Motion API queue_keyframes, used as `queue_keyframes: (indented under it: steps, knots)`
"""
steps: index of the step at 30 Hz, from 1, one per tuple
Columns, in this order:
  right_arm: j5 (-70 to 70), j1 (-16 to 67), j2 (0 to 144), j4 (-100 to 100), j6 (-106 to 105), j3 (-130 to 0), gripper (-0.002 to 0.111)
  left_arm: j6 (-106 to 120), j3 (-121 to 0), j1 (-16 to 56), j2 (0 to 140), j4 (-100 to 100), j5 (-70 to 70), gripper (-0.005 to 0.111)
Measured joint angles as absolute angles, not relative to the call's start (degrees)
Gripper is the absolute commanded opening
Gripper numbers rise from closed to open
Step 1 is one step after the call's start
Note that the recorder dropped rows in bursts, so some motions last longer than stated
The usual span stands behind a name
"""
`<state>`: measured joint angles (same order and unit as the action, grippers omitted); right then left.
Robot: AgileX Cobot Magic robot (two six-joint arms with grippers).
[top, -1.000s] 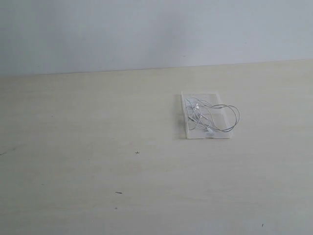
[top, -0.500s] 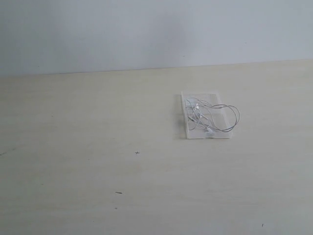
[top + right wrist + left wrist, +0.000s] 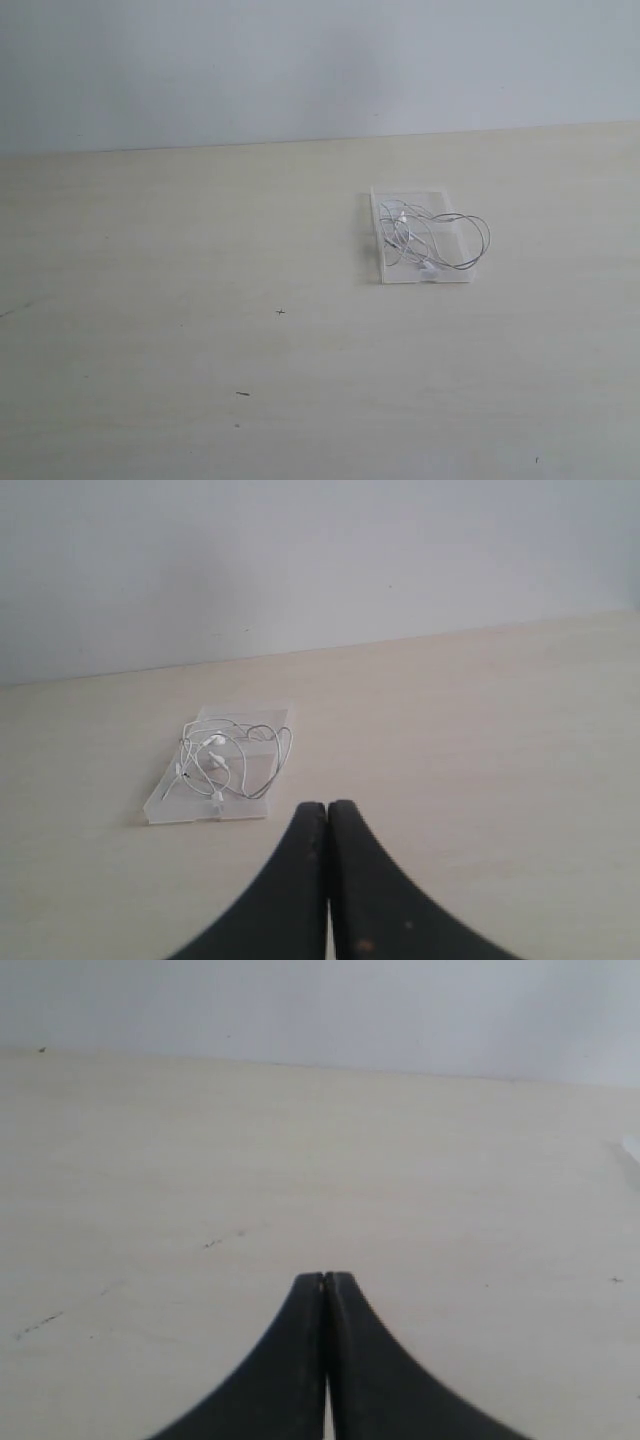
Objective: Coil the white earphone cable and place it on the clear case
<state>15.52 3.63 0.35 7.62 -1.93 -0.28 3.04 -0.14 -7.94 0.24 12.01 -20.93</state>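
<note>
Two grippers show only in the wrist views, and both are clenched on nothing: the left gripper (image 3: 325,1278) has its black fingers pressed together over bare table (image 3: 200,300), and the right gripper (image 3: 327,805) is pinched closed the same way, just short of the case (image 3: 270,717) and apart from it. Neither touches the cable.

In the exterior view the case (image 3: 440,197) lies flat on the pale tabletop, nearer the far edge than the near one and right of the middle. The cable (image 3: 430,240) rests on it as a loose tangle of loops rather than a neat coil, and one loop spills past the case's right side onto the table. One earbud (image 3: 430,268) sits by the case's near edge.
</note>
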Motion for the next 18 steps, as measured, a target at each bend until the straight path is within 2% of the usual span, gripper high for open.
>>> queue_keyframes:
  steps: [18]
  knots:
    - [15.5, 3.6, 0.3, 7.6, -1.9, -0.3, 0.0, 1.5, -0.1, -7.9, 0.2, 6.5, -20.9, 0.0]
